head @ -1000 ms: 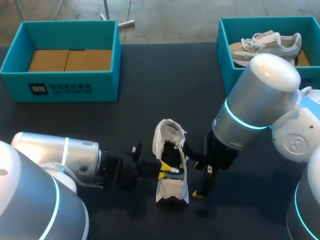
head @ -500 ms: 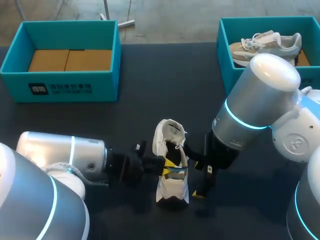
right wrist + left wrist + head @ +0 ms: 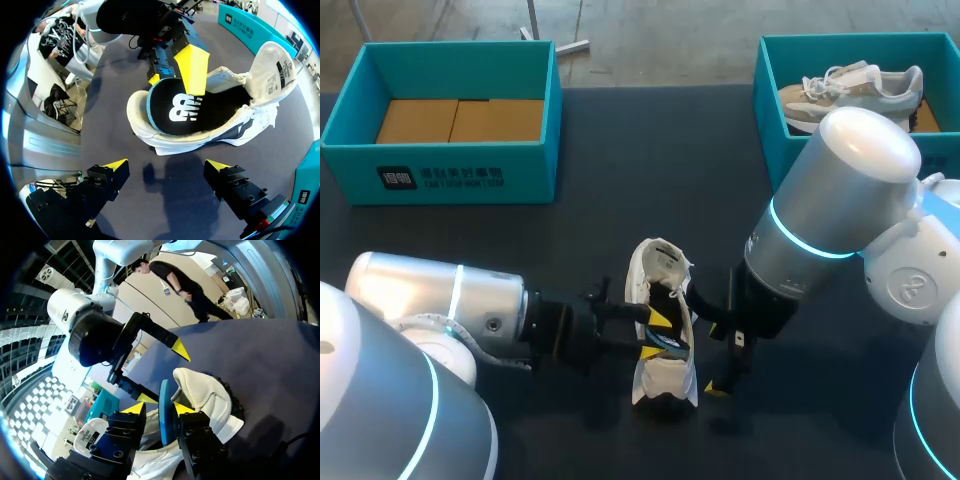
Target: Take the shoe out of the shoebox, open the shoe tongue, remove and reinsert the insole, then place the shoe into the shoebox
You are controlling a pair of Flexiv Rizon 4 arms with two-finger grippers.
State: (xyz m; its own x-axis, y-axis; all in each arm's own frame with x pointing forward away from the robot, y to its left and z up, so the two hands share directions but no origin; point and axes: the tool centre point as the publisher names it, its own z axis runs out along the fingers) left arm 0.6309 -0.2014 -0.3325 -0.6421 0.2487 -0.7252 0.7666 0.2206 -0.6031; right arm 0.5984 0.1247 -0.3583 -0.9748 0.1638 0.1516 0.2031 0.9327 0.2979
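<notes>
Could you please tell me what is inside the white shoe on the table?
A black, blue-edged insole lies in the shoe, one end lifted out between the partly open left jaws. Its other end is hidden inside.

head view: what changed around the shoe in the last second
The left hand moved a little to the right, further into the white shoe. The dark insole between its partly open fingers now shows more, raised at the opening. The shoe itself and the open right hand beside it stayed where they were.
</notes>
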